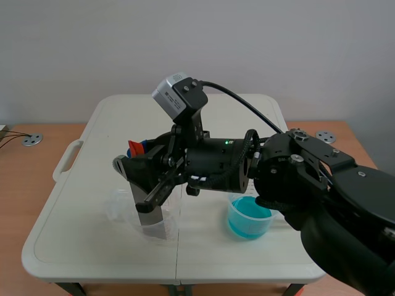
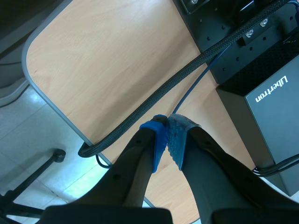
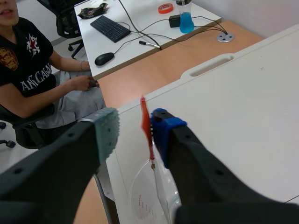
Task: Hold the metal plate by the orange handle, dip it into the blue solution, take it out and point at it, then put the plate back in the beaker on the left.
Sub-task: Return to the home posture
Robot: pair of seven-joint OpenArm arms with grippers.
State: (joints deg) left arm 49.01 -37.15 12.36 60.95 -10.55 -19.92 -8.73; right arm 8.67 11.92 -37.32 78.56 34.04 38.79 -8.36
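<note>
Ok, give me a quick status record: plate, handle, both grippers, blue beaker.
plate: standing in the clear beaker, on the left side of the table
handle: orange, upright, between the right gripper's fingers, close to the blue pad, not clamped
right gripper: open, above the clear beaker
left gripper: shut on nothing, over a wooden desk
beaker of blue solution: on the table, right of the clear beaker, apart from it

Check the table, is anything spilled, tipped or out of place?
Nothing stands out. The beaker of blue solution is upright with no spill visible, and the metal plate stands in the clear beaker, its orange handle inside the open right gripper.
</note>
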